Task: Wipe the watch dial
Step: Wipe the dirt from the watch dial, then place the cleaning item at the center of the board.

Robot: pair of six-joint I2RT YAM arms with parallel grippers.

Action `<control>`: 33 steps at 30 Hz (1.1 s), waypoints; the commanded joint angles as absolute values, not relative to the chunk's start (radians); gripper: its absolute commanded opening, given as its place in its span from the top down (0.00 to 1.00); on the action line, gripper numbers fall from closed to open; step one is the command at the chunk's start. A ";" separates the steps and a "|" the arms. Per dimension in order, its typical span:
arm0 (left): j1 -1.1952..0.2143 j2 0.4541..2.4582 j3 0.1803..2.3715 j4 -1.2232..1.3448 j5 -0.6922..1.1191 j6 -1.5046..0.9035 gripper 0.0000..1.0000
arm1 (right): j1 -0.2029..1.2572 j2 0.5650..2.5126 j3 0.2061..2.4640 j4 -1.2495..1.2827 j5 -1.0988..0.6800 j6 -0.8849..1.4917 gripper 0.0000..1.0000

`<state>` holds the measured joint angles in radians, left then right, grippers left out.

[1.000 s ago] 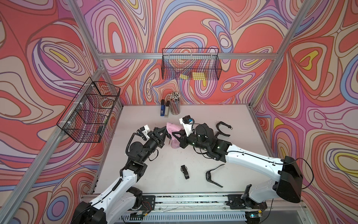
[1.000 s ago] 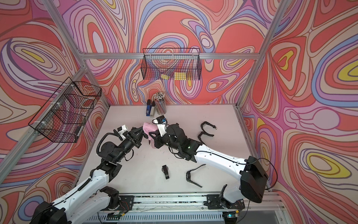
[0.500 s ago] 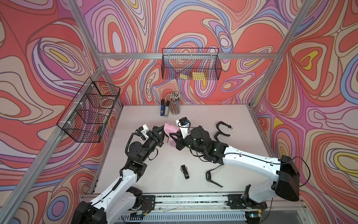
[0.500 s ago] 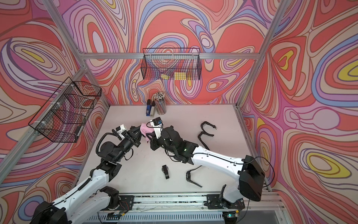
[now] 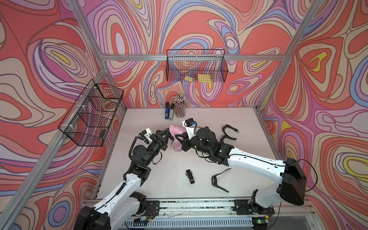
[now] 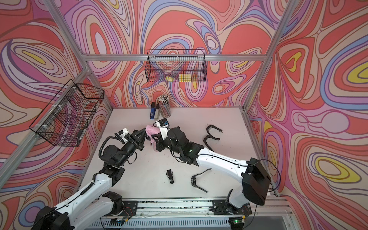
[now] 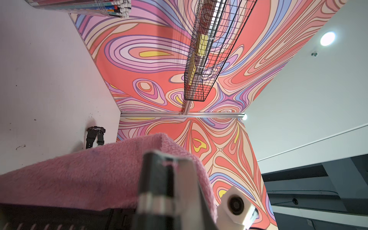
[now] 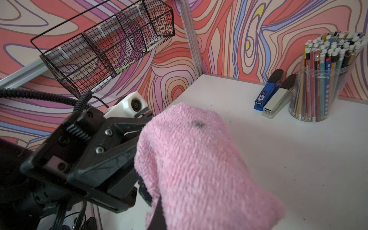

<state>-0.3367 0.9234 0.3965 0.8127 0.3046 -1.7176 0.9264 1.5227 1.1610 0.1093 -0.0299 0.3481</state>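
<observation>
Both arms meet over the middle of the table [image 5: 163, 171], tips almost touching. The left gripper [image 5: 168, 136] reaches in from 7 o'clock, jaws closed on a dark watch [image 5: 170, 141]. Only a thin strap shows, hanging below the tips. The dial is hidden in every view. The right gripper [image 5: 178, 139] comes in from 4 o'clock, jaws clamped on a pink terry cloth [image 5: 176, 131] that drapes over its fingers and lies against the left tips.

The right wrist view alone shows a dark smudge [image 8: 198, 123] on the cloth's upper fold. It also gives a close look at the blue stapler [image 8: 268, 89], the grey stapler [image 8: 278, 97] and the clear pencil cup [image 8: 322, 83]. In both top views these stand at 12 o'clock.

In the left wrist view the cloth [image 7: 79, 175] fills the foreground. A blurred dark-and-silver shape sits at the lens, and I cannot tell whether it is finger or watch. Beyond it one curled black watch [image 7: 95, 136] stands on its strap ends.

Only the top views show all the spare watches. A curled pair [image 5: 230, 130] lies at 2 o'clock, a small black watch [image 5: 190, 176] at 6 o'clock and an open-strapped watch [image 5: 218, 180] at 5 o'clock.
</observation>
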 commanded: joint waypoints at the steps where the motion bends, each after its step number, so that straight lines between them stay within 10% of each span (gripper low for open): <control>1: -0.352 0.859 0.453 1.031 0.406 -1.775 1.00 | 0.870 1.594 1.132 -0.001 -0.029 0.349 1.00; 27: -0.340 0.937 0.505 1.058 0.706 -1.703 1.00 | 0.802 1.473 1.023 -0.269 -0.096 0.233 1.00; 32: -0.335 1.000 0.585 1.129 0.791 -1.735 1.00 | 0.800 1.441 1.021 -0.259 -0.243 0.158 0.03; 33: -0.333 1.012 0.590 1.147 0.800 -1.749 1.00 | 0.795 1.416 1.021 -0.263 -0.262 0.135 0.02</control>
